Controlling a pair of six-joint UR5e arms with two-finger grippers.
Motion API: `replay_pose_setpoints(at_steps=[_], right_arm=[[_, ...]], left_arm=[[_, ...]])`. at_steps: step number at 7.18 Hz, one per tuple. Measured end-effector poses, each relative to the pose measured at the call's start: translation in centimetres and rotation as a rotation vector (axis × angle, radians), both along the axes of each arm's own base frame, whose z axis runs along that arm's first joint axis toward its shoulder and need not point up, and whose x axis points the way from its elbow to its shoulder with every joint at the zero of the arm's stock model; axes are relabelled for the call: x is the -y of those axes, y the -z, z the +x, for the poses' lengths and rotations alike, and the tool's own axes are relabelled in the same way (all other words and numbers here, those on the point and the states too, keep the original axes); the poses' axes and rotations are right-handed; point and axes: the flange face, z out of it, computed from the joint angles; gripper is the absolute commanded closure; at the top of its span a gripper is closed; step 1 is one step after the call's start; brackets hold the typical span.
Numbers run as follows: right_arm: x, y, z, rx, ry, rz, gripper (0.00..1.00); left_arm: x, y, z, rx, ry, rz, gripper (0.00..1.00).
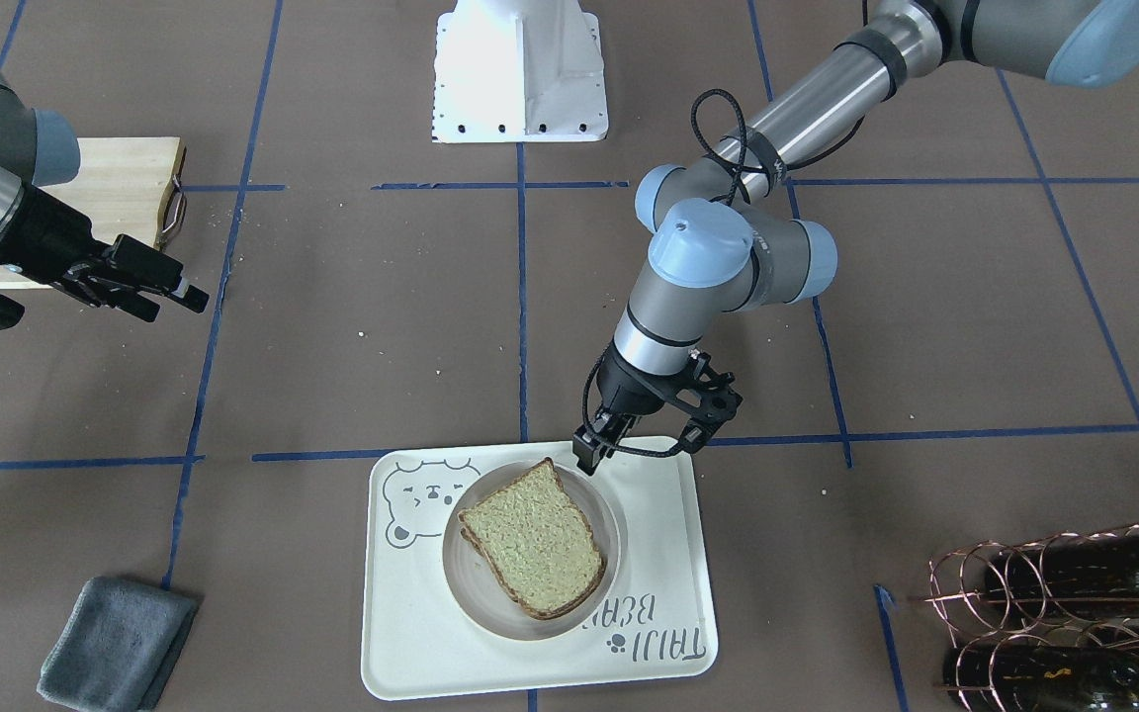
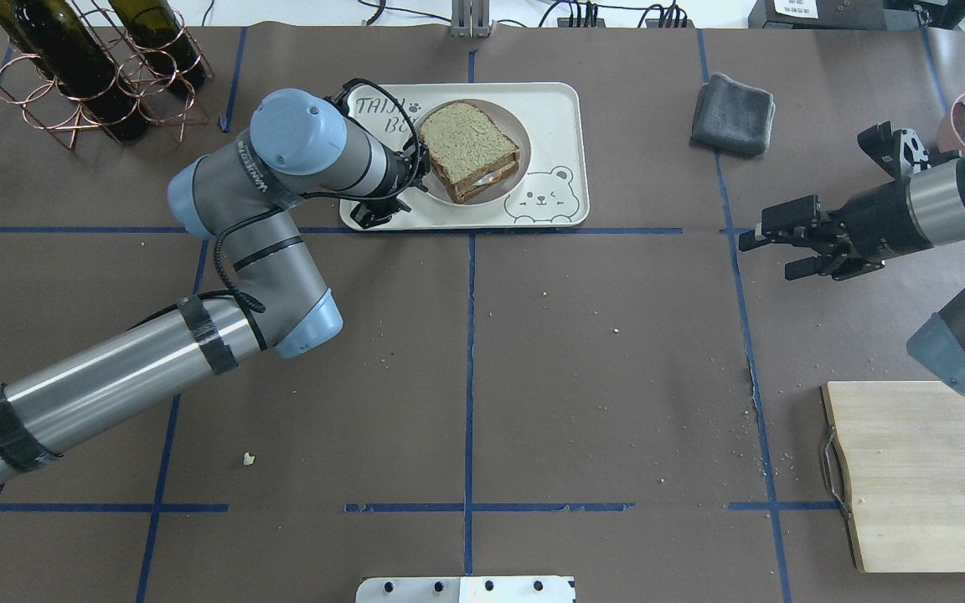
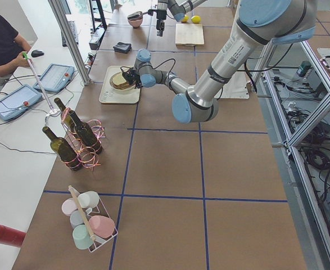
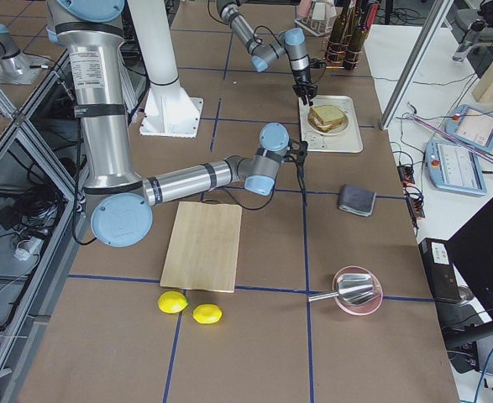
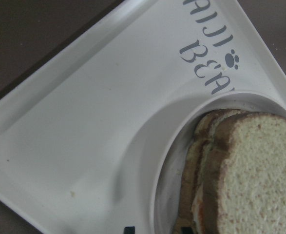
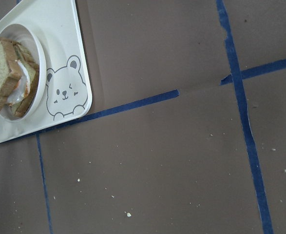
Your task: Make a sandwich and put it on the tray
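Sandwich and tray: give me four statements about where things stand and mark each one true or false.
1. The sandwich lies on a round plate that sits in the tray. True.
2. The right gripper holds a bread slice. False: it is open, holds nothing, and is over the table well away from the tray.
3. The left gripper is at the plate's rim. True.
4. The grey cloth lies on the tray. False: it lies on the table beside the tray and does not touch it.
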Motion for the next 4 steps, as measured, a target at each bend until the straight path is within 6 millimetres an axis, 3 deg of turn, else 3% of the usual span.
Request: replay_pose_setpoints(at_steps=[1,3,4], right_arm=[[0.3,0.0,0.5,0.0,-0.007,0.002,0.0],[1.2,-0.8,3.2,-0.019,-0.02,0.046,0.0],[1.6,-1.9,4.9,-0.051,-0.019,0.079,0.0]], left_arm=[[-2.2,-1.4,-2.7,-0.016,-0.047,0.026,0.56],[-8.0,-5.1,-10.8,0.002,-0.164,0.202,0.56],[-10.1,-7.8,-15.1,0.05,-0.231,0.315,0.48]])
